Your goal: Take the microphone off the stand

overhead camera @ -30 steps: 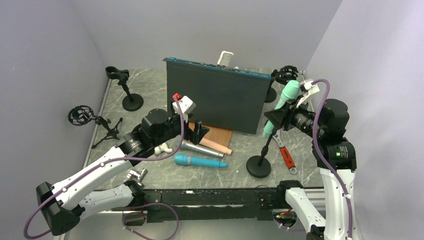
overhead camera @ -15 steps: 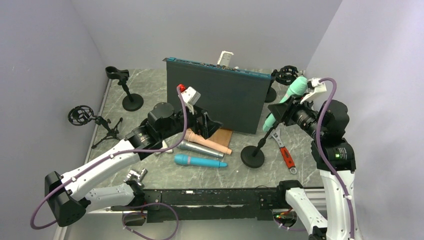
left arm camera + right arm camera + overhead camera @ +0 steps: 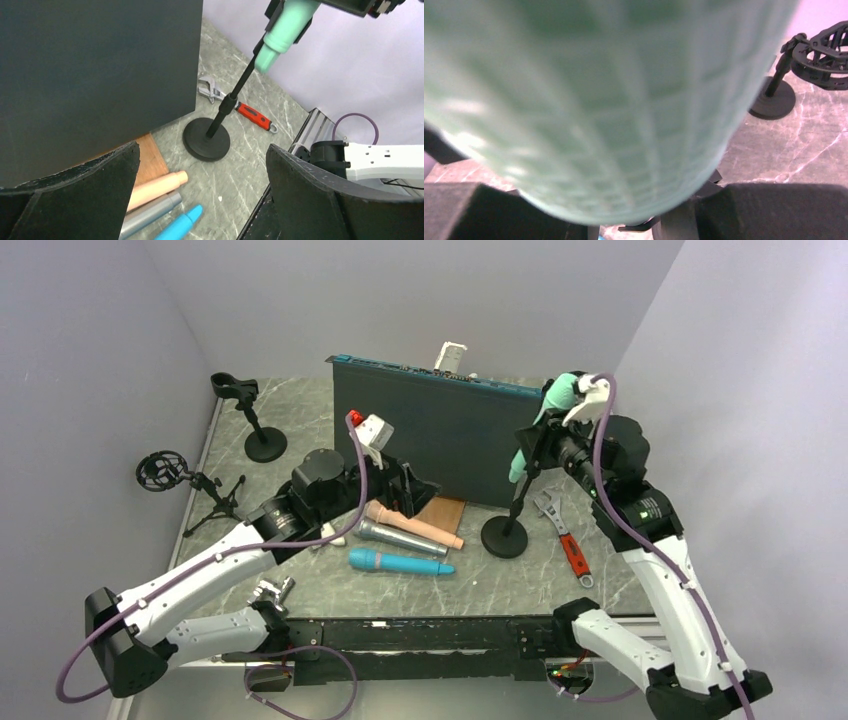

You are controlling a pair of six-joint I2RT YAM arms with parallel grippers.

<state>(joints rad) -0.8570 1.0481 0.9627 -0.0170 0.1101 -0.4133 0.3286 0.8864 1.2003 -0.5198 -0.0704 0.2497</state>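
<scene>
So the right pincer [image 3: 543,443] is clamped around the mint-green microphone [image 3: 560,392], up in the upper right of the overhead frame, right at the edge of the dark panel [image 3: 430,440]. The microphone is tilted, with its head up toward the back. The pole of the stand [image 3: 503,538] runs up and meets it just below the grip (can't tell whether the clip has let go of it). The stand's round base sits on the counter [image 3: 300,430], just left of the red-handled wrench [image 3: 562,533]. The left pincer [image 3: 412,490] is spread wide with nothing in it. It's mid-frame above a peach mic [image 3: 412,525], a silver mic [image 3: 400,538] and a blue mic [image 3: 400,562] lying side by side.
</scene>
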